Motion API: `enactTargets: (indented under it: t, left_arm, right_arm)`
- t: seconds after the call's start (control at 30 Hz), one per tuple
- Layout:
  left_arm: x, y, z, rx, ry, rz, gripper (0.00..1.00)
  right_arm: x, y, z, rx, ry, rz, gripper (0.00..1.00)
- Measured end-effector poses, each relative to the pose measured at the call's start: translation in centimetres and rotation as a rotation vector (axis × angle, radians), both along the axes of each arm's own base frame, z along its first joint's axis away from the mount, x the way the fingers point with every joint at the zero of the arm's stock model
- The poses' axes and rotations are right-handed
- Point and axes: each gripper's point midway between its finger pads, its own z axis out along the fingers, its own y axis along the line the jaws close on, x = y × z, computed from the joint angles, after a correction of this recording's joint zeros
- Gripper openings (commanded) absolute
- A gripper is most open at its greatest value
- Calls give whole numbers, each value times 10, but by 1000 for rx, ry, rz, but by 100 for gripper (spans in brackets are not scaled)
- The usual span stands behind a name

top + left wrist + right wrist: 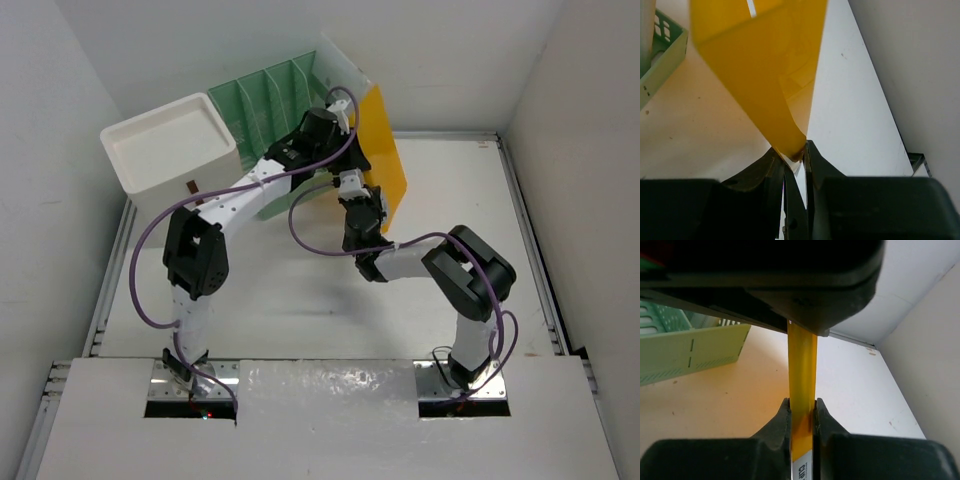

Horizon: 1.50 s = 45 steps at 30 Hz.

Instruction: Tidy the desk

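A yellow plastic folder (386, 150) stands upright on edge over the back of the white desk (460, 210), next to the green file rack (265, 100). My left gripper (343, 108) is shut on the folder's upper corner; in the left wrist view the fingertips (795, 152) pinch the yellow sheet (760, 65). My right gripper (366, 198) is shut on the folder's lower edge; in the right wrist view the jaws (803, 412) clamp the thin yellow edge (802, 370), which has a white label. The left gripper's dark body (790, 285) sits right above.
A white drawer box (170, 145) stands at the back left beside the green rack, which also shows in the wrist views (662, 45) (690, 350). White walls close in the back and right. Metal rails (530, 260) edge the desk.
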Motion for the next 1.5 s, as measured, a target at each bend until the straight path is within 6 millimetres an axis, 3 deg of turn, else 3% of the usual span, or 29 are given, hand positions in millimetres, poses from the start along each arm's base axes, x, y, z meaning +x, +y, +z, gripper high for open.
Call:
enactTargets:
  t: [0.07, 0.1, 0.13, 0.17, 0.33, 0.4, 0.57, 0.7, 0.83, 1.0, 1.23, 1.5]
  left_arm:
    - [-2, 0, -1, 3, -4, -13, 29]
    - [-3, -1, -1, 8, -11, -30, 57]
    - [-6, -1, -2, 15, -12, -53, 74]
    - [-10, -4, -3, 14, -9, -79, 99]
    - [-28, -6, -1, 30, -19, -187, 100]
    - [-40, -6, 10, 16, -23, -241, 100]
    - [-63, -3, 81, -52, -169, -333, 100]
    - [-76, 3, 141, -96, -320, -368, 100]
    - [-83, 11, 175, -86, -444, -380, 100]
    - [-76, 36, 185, 40, -553, -302, 100]
    - [-72, 97, 184, 283, -686, -135, 99]
    - [-66, 145, 168, 460, -722, -22, 99]
  right_arm:
    - [-1, 0, -2, -6, 7, 11, 0]
    - [-3, 0, -3, -6, 11, 21, 0]
    - [-6, -2, -3, -2, 14, 31, 0]
    - [-10, -4, -2, 17, 13, 42, 0]
    - [-26, -33, 15, 120, -24, 38, 0]
    - [-32, -52, 13, 160, -24, 8, 0]
    - [-49, -85, -17, 194, 45, -31, 0]
    - [-63, -87, -42, 193, 114, -1, 0]
    - [-74, -90, -45, 231, 124, 42, 0]
    - [-83, -97, -4, 296, 35, 88, 0]
    - [-96, -83, 45, 275, 10, 241, 0]
    - [-110, -82, 89, 203, 22, 316, 0]
